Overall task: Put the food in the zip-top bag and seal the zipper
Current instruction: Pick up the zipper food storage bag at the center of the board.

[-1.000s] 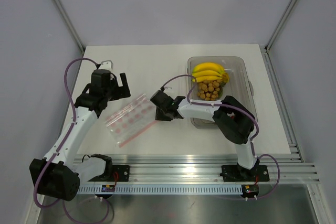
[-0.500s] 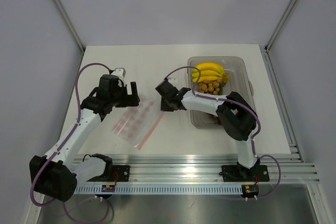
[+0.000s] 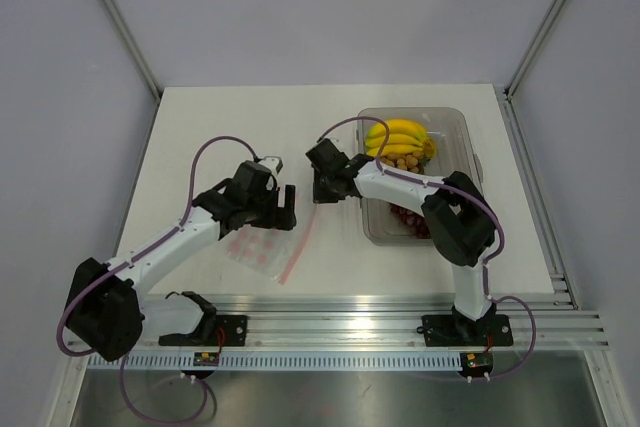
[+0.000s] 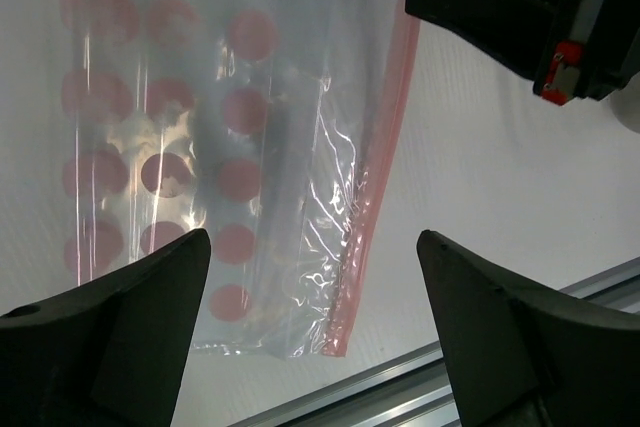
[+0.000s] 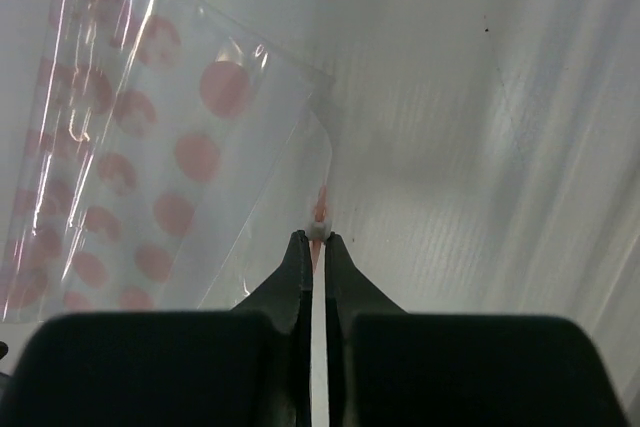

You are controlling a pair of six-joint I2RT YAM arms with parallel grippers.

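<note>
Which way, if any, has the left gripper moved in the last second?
Yes. The left gripper has moved right, toward the clear tray, and nearer the front rail; it is now open above the zip-top bag.

Two robot arms, left [image 3: 165, 244] and right [image 3: 395, 181]; one dotted zip-top bag [image 3: 262, 250]; one clear tray [image 3: 455, 119] at two o'clock; one banana bunch [image 3: 398, 135]; one tan fruit cluster [image 3: 405, 162]; one grape bunch [image 3: 410, 219].
</note>
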